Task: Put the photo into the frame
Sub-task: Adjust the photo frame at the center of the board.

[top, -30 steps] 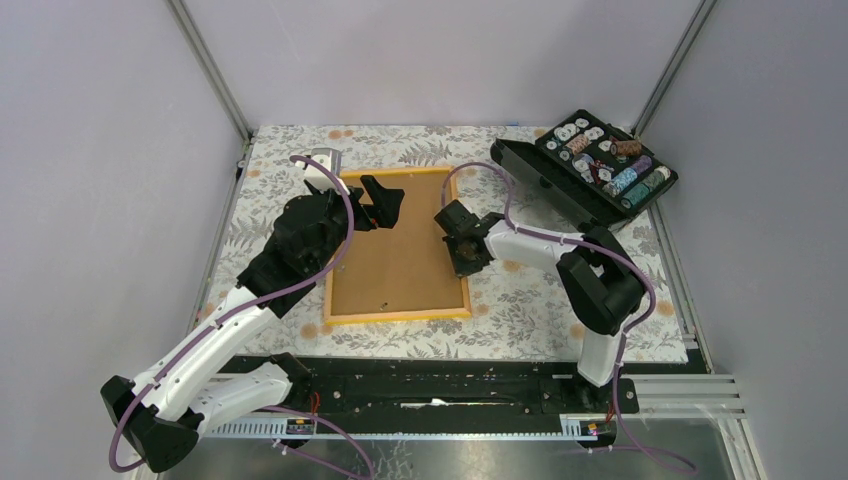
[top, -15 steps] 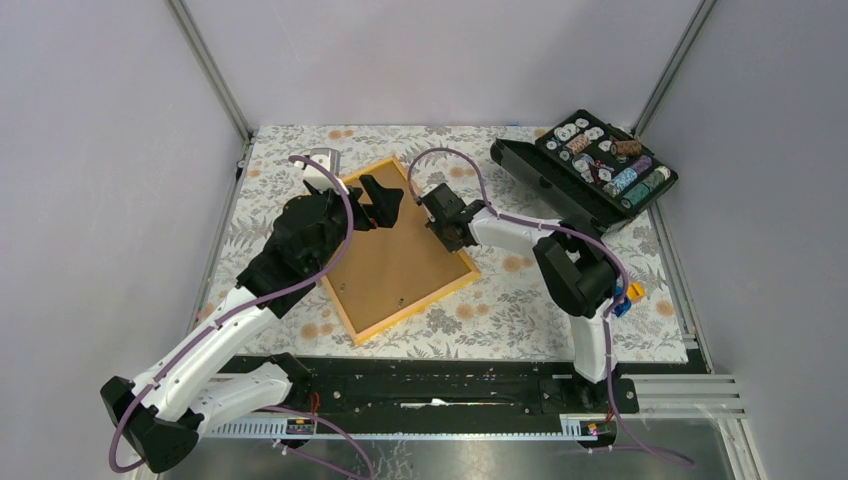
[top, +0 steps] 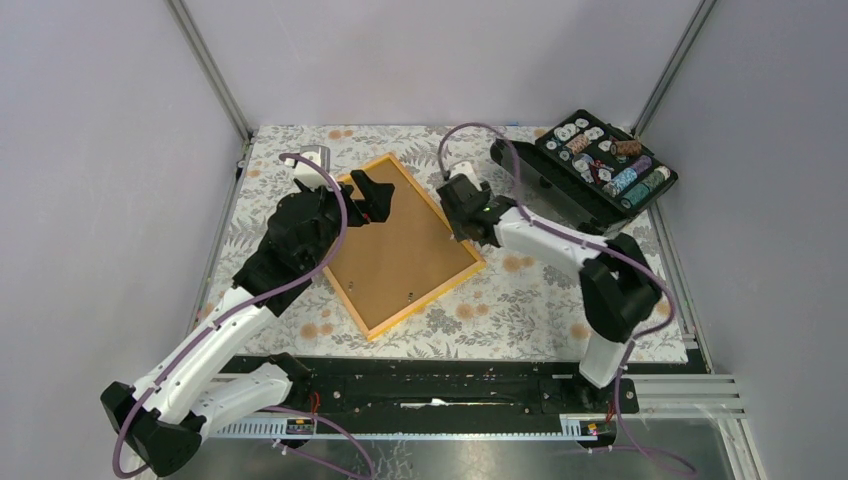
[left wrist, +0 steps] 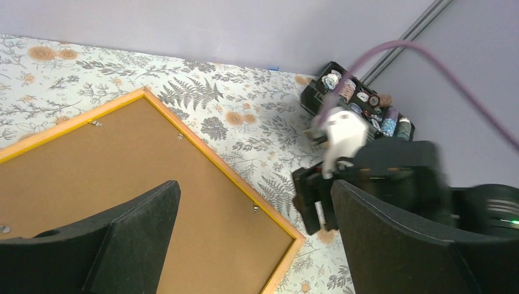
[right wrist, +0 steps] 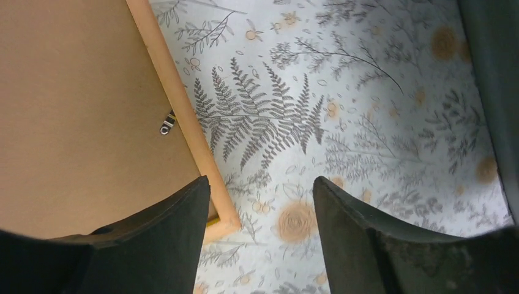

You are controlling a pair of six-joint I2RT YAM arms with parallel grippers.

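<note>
While the two arms lean in from the near edge, the frame (top: 428, 297) lies flat on the floral tablecloth (top: 520, 300), turned so that one corner points toward the arm bases. Its opening is filled with plain brown, probably the frame's backing board, and no printed side shows. Small metal clips (left wrist: 179, 137) sit along the inside of the rim; the left wrist view shows at least three, and others may be hidden.

Above the frame's far-left part hangs the left gripper (top: 368, 195), its fingers spread as wide as they go and holding nothing. From above, this gripper and its arm cover the frame's left corner.

At the frame's right corner sits the right gripper (right wrist: 260, 187), its fingers partly apart with nothing between them. One finger overlaps the orange rim just beside that corner, and the other stands over bare cloth outside the frame.

Beyond the frame to its far right, well apart from it, stands one black case (top: 600, 165) with its lid open and rows of small round parts (top: 628, 178) inside. The right arm crosses the cloth between frame and case.

Counted: one frame, one brown panel in it, one case, two arms, and two purple cables (top: 345, 215), one looping along each arm.
</note>
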